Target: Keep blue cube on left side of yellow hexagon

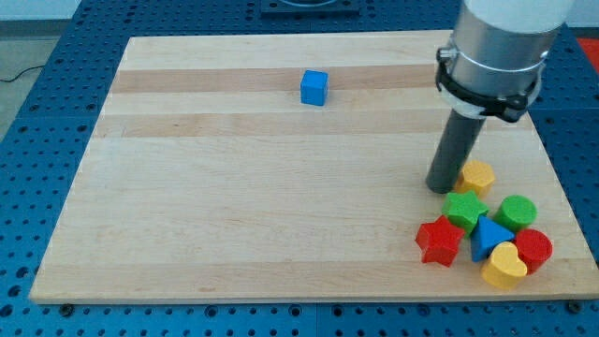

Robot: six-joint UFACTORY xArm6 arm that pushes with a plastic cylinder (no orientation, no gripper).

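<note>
The blue cube (314, 88) sits alone near the view's top, a little right of the board's centre line. The yellow hexagon (478, 176) lies at the view's right, at the top of a cluster of blocks. My tip (441, 188) rests on the board just left of the yellow hexagon, touching or nearly touching its left side. The blue cube is far to the upper left of both the tip and the hexagon.
Below the hexagon lie a green star (465, 210), a green cylinder (517, 212), a red star (440, 241), a blue triangle (487, 237), a red cylinder (534, 249) and a yellow heart (505, 267). The wooden board (234, 206) lies on a blue perforated table.
</note>
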